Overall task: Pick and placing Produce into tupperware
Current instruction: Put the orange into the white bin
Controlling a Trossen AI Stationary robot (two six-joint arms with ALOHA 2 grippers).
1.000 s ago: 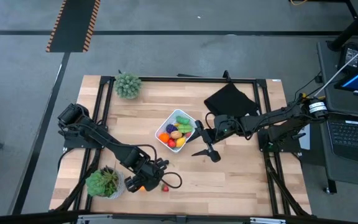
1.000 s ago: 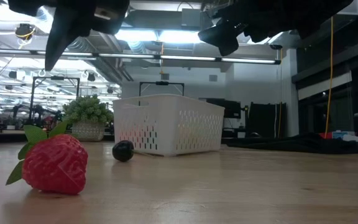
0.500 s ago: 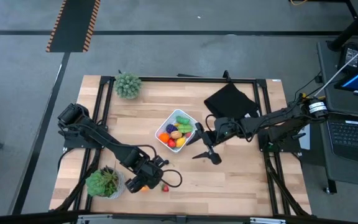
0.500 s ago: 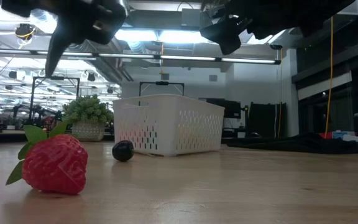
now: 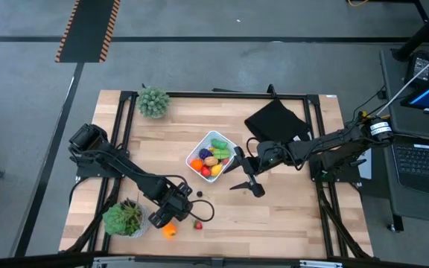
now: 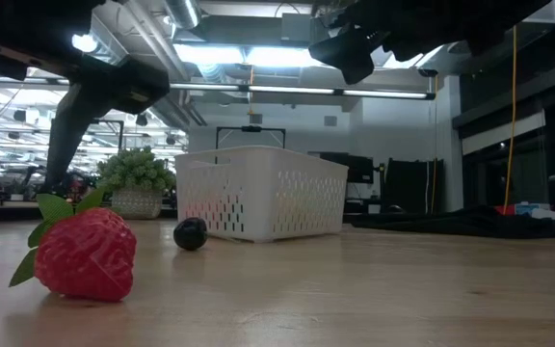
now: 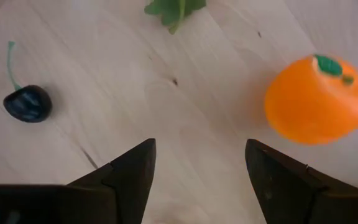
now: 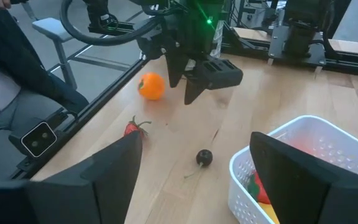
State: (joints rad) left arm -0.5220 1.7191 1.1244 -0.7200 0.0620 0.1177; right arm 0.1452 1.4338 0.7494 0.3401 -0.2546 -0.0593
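The white tupperware (image 5: 211, 156) stands mid-table with several produce pieces inside. On the wood near the front lie an orange (image 5: 169, 231), a red strawberry (image 5: 197, 224) and a dark cherry (image 5: 198, 194). My left gripper (image 7: 197, 163) hangs open, pointing down at bare wood between the cherry (image 7: 28, 102) and the orange (image 7: 319, 99), touching neither. My right gripper (image 5: 243, 170) waits open beside the tupperware's right side, raised above the table.
A potted plant (image 5: 126, 218) stands close to the left gripper's left, and another plant (image 5: 153, 101) at the far left. A black cloth (image 5: 276, 119) lies at the far right. A seated person's legs (image 8: 17, 81) show beyond the table's edge.
My left gripper has sunk toward the table and rolled about its own axis, its fingers staying open. The orange, half under that gripper before, now lies clear of it, a little nearer the table's near edge.
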